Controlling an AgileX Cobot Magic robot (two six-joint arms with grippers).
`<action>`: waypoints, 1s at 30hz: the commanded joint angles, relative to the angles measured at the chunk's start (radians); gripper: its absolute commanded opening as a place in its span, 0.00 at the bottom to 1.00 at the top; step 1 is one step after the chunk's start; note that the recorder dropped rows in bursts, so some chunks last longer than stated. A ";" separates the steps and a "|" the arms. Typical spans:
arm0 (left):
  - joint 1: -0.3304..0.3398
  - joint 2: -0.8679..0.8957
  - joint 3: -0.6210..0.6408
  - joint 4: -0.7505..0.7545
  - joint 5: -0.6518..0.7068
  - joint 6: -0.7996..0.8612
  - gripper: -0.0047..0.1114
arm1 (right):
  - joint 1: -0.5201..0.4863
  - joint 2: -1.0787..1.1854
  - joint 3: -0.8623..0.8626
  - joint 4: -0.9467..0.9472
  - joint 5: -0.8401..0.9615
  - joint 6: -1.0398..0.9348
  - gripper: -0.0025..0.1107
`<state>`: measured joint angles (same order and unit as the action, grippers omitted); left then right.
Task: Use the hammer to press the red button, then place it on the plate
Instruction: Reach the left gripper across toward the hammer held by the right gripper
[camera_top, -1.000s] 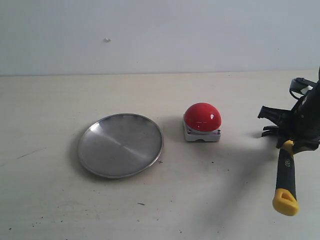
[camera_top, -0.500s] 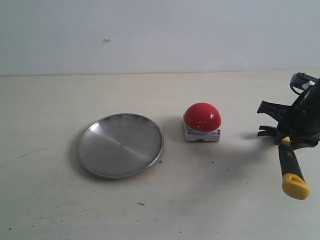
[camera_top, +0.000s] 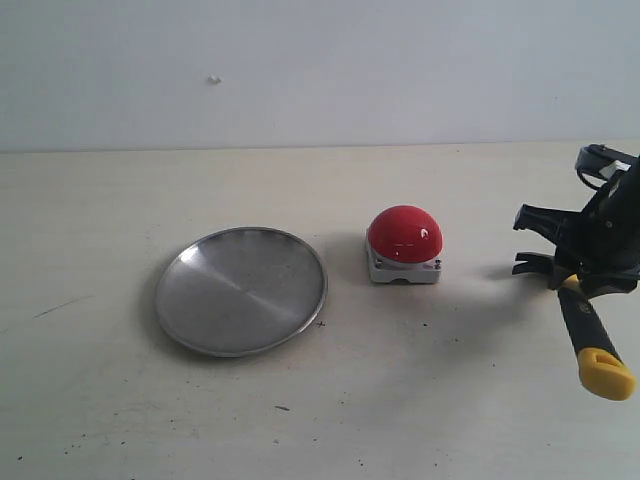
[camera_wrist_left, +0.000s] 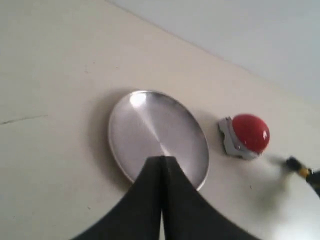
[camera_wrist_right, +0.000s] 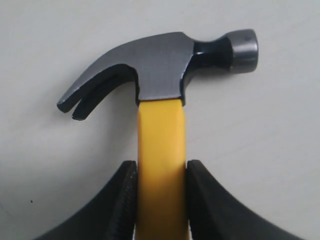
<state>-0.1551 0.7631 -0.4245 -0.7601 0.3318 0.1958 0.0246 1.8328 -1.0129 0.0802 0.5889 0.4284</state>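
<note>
The hammer (camera_wrist_right: 161, 75) hangs above the table at the far right, my right gripper (camera_wrist_right: 161, 170) shut on its yellow neck just below the dark steel head. In the exterior view its black handle (camera_top: 582, 318) slants down and right from my right gripper (camera_top: 592, 258) to the yellow end (camera_top: 606, 375). The red button (camera_top: 404, 235) sits on its grey base near the middle, well to the left of the hammer. Further left lies the steel plate (camera_top: 241, 290), with nothing on it. My left gripper (camera_wrist_left: 161, 162) is shut and empty, hovering near the plate (camera_wrist_left: 157, 132), with the red button (camera_wrist_left: 250, 132) beyond.
The pale table top (camera_top: 420, 400) carries a few small dark specks. A plain light wall (camera_top: 320, 70) stands behind it.
The hammer's yellow handle end has swung to the right and upward in my right gripper. Plate and button have not moved.
</note>
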 joint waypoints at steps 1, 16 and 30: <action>-0.006 0.250 -0.245 0.094 0.263 0.096 0.04 | -0.004 -0.016 -0.013 -0.005 -0.024 -0.027 0.02; -0.259 1.280 -0.796 -0.984 0.889 0.638 0.04 | -0.004 -0.016 -0.013 0.085 -0.047 -0.090 0.02; -0.449 1.511 -1.088 -0.945 0.889 0.373 0.26 | -0.004 0.011 -0.013 0.102 -0.060 -0.149 0.02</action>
<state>-0.5961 2.2645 -1.5006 -1.6857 1.2127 0.5921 0.0246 1.8480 -1.0129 0.1632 0.5547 0.3060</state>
